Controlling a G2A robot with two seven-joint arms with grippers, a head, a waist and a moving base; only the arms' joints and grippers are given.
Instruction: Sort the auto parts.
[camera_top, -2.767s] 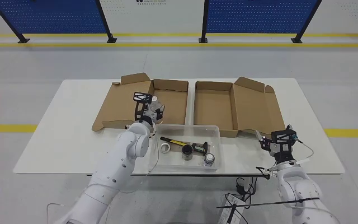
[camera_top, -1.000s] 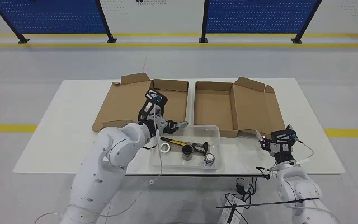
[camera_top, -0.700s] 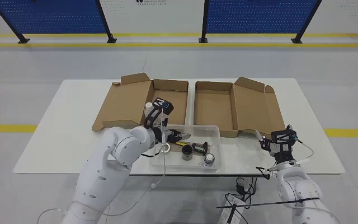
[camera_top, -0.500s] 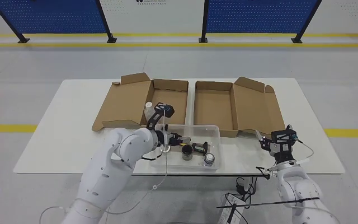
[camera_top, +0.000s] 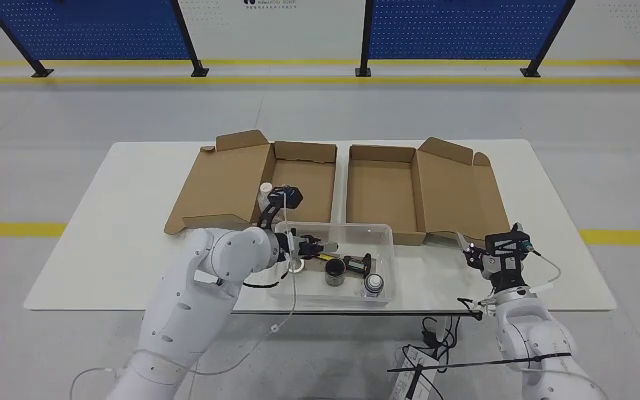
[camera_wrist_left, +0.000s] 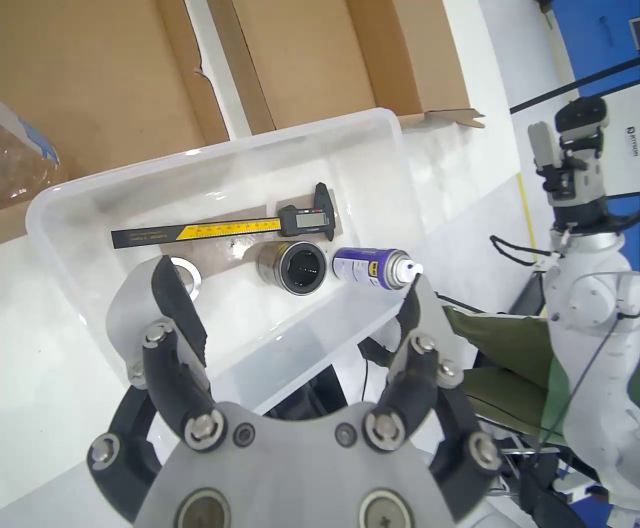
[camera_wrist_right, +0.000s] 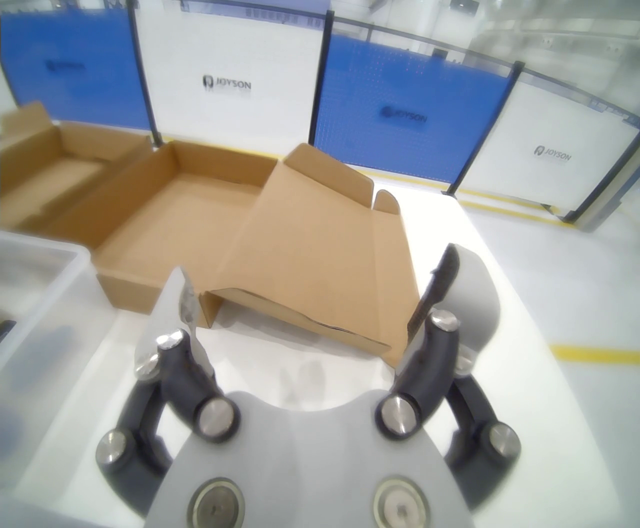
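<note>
Sorting stands with four parts in a clear plastic bin (camera_top: 385, 232) at the near middle of the white table (camera_top: 120, 230). A digital caliper (camera_wrist_left: 225, 227) lies flat across the bin's floor, its yellow scale pointing toward the bin's left end. Just near of it, a steel linear bearing (camera_wrist_left: 292, 264) stands upright. A blue spray can (camera_wrist_left: 367, 267) stands just right of the bearing, white nozzle up. A metal ring (camera_wrist_left: 187, 272) lies flat at the left end, partly hidden behind one finger.

The left gripper (camera_wrist_left: 292, 280) hangs above the left part of the bin, jaws spread wide with nothing between them. The right gripper (camera_wrist_right: 314, 267) is over the near right part of the table, well right of the bin; its jaws are also spread and hold nothing.

Two open cardboard boxes sit side by side beyond the bin. The left box (camera_top: 215, 185) holds a clear bottle with a white cap (camera_top: 265, 190). The right box (camera_top: 380, 190) has its lid flap folded out to the right.
</note>
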